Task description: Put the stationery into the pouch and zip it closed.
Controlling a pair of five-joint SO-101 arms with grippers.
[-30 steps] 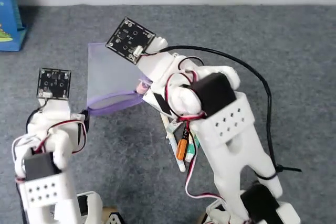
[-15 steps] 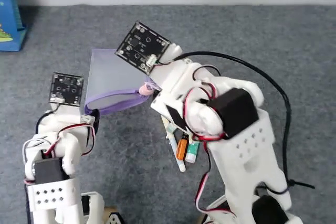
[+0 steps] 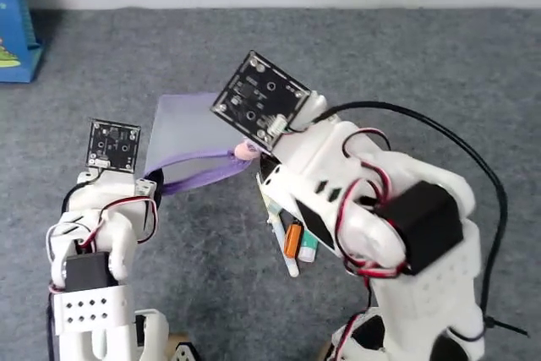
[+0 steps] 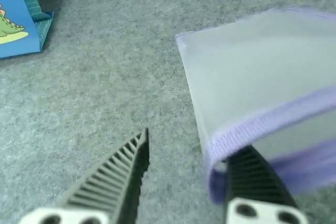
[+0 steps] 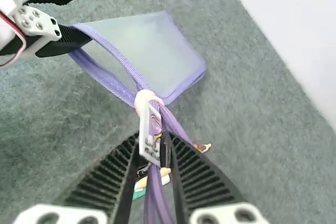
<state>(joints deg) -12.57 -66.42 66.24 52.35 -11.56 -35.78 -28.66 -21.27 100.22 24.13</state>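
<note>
While left gripper (image 4: 195,142) stays spread, right gripper (image 5: 155,141), clenching pouch (image 3: 182,124), has pulled back.

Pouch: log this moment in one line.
pouch unzipped | right gripper shut on zipper end | left gripper open at mouth | pens on table

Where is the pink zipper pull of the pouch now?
In the high view the pink zipper pull sits mid-table, at the right end of the pouch mouth, just ahead of the right gripper, which pinches that edge.
</note>
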